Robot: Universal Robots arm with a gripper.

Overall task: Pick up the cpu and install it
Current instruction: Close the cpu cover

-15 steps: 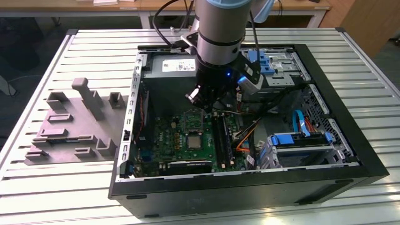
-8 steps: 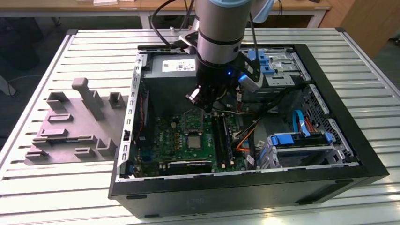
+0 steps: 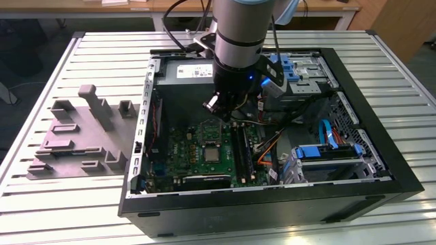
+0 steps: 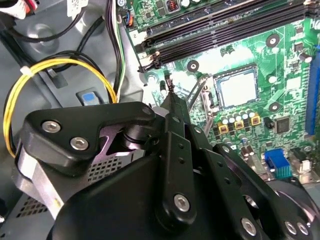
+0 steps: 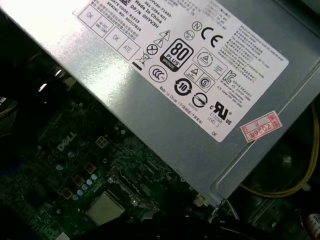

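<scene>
1. A robot arm is reaching down into an open black computer case (image 3: pixel 272 206) that is lying on a slatted metal desk (image 3: pixel 68 214).
2. The gripper (image 3: pixel 219 109) is hanging just above the green board (image 3: pixel 184 148), near the metal-framed socket (image 3: pixel 211 133).
3. In the second wrist view, the black fingers (image 4: pixel 172 130) are pressing together into a narrow tip. The cpu is not being pinched between them.
4. A shiny square chip (image 4: pixel 237 86) is sitting in the socket on the board beside the memory slots (image 4: pixel 225 25). It is the cpu to be installed.
5. By my judgement, the cpu is feather-light, stiff, smooth and fragile, so it is best held by two opposite edges and kept level.
6. The case is holding the board, a grey power supply (image 5: pixel 165 100), a looping yellow cable (image 4: pixel 50 65) and a blue-trimmed drive cage (image 3: pixel 327 153).
7. A grey plastic fixture (image 3: pixel 75 148) is resting on the desk, just outside the case on the exterior view's left.
</scene>
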